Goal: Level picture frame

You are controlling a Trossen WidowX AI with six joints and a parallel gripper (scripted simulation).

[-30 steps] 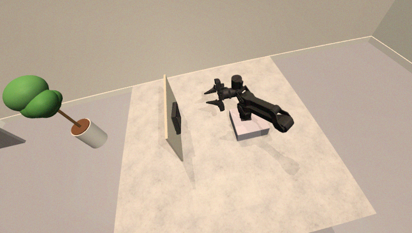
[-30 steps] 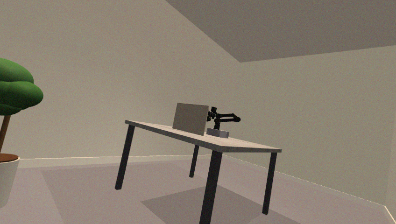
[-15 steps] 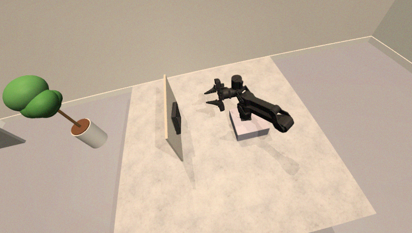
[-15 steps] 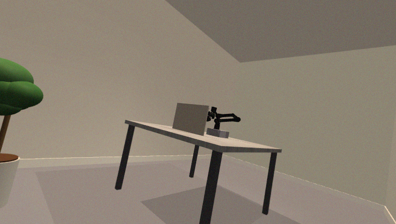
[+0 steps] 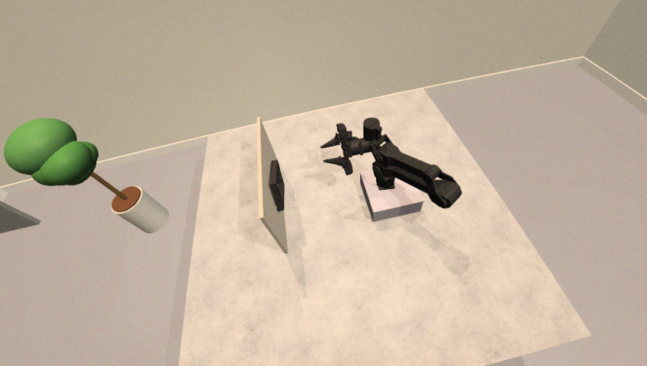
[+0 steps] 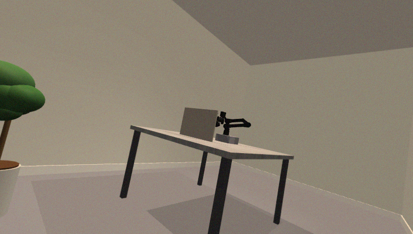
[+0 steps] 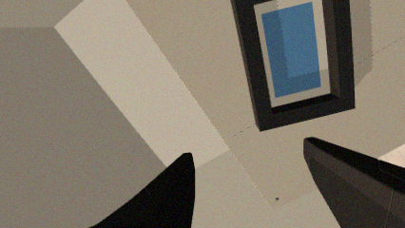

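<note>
A dark picture frame (image 7: 295, 62) with a blue picture hangs on the upright wall panel (image 5: 272, 213) standing on the surface (image 5: 363, 280); the tool (image 5: 334, 152), part-open and empty, hangs well apart, facing it, likely checking its tilt

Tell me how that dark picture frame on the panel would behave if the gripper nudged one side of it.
The picture frame looks rigid with thick borders, so it probably won't flex. Hanging against the upright panel, it would likely swing or tilt rather than slide. The gripper is open and apart from it.
</note>
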